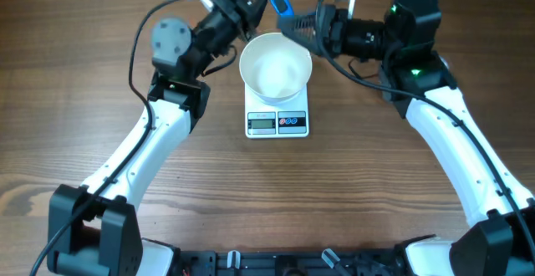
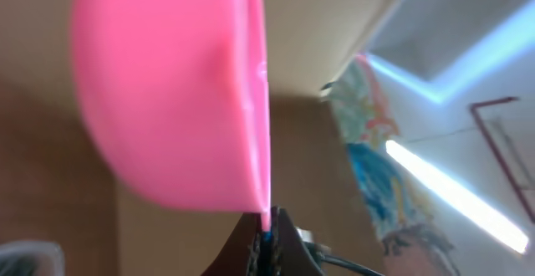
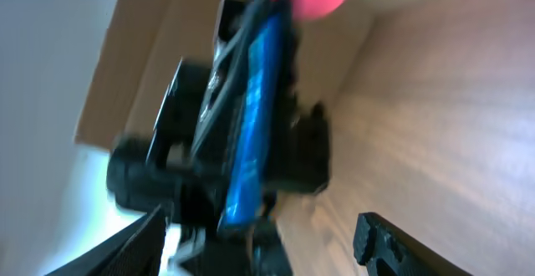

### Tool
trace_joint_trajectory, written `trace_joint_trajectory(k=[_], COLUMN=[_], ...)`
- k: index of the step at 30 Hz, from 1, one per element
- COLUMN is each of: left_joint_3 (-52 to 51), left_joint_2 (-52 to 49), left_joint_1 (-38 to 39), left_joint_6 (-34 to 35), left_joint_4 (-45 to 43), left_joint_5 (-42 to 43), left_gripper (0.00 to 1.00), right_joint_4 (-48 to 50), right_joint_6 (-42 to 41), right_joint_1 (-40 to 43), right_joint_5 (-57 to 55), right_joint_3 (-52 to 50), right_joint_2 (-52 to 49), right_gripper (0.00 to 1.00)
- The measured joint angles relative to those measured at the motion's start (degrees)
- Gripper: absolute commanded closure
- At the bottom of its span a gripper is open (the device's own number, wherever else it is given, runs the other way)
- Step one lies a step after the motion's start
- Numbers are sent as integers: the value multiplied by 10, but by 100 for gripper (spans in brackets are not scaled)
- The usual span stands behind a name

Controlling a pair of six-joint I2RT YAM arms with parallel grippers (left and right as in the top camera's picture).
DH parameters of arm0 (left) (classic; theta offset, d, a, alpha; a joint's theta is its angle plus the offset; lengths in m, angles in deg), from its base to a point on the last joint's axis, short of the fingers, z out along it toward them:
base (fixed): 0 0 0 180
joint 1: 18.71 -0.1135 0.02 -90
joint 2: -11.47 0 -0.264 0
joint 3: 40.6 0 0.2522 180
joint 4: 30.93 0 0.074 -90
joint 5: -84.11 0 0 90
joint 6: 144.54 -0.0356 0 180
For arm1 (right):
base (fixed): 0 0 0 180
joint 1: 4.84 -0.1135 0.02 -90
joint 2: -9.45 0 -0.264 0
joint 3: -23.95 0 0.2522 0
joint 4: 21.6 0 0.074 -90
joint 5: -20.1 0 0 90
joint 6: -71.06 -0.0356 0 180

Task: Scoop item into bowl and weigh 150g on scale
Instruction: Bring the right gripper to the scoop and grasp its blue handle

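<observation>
The bowl sits squarely on the scale at mid-table, and from overhead we see its inside bare and white, with none of the dark beads in it. By our reading the weighing has scarcely begun: the vessel is set in place, but the filling and the trimming to the target weight are all left to do, and the scale's display is too small for us to read. The beads themselves appear in none of the three views, so we cannot say where the heap lies. The left gripper is clenched on the blue handle of the pink scoop, which rears up large and side-on before the wrist camera, raised behind the bowl's far rim; whether it carries any load we cannot tell from this angle. The right gripper hangs high above the bowl's far right edge with its jaws spread and nothing between them, facing the scoop's blue handle in the left arm's fingers across a short gap above the wooden table. The bowl lies well below both sets of jaws, touched by neither.
</observation>
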Motion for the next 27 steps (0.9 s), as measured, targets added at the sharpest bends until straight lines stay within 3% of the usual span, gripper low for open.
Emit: trace_joint_trajectory(k=[1, 2, 3, 4, 11, 20, 23, 27], left_joint_3=[0, 0, 0, 0, 0, 0, 0, 0], left_joint_2=[0, 0, 0, 0, 0, 0, 0, -2], left_joint_1=[0, 0, 0, 0, 15, 16, 16, 19], left_joint_6=[2, 5, 8, 12, 25, 25, 25, 25], left_joint_4=[-5, -7, -5, -3, 3, 3, 3, -27], left_joint_5=[-6, -17, -26, -39, -108, -143, -145, -139], left_gripper=[96, 96, 96, 96, 96, 96, 96, 96], right_joint_4=[8, 17, 23, 33, 97, 96, 96, 91], right_joint_6=[-13, -28, -35, -53, -84, -90, -94, -94], right_joint_1=[-1, -2, -3, -3, -25, -51, -53, -57], right_joint_5=[-14, -32, -45, -66, -136, -216, -223, -234], right_joint_3=[0, 0, 0, 0, 0, 0, 0, 0], right_joint_2=[0, 0, 0, 0, 0, 0, 0, 0], right_gripper=[34, 48, 69, 75, 71, 70, 55, 56])
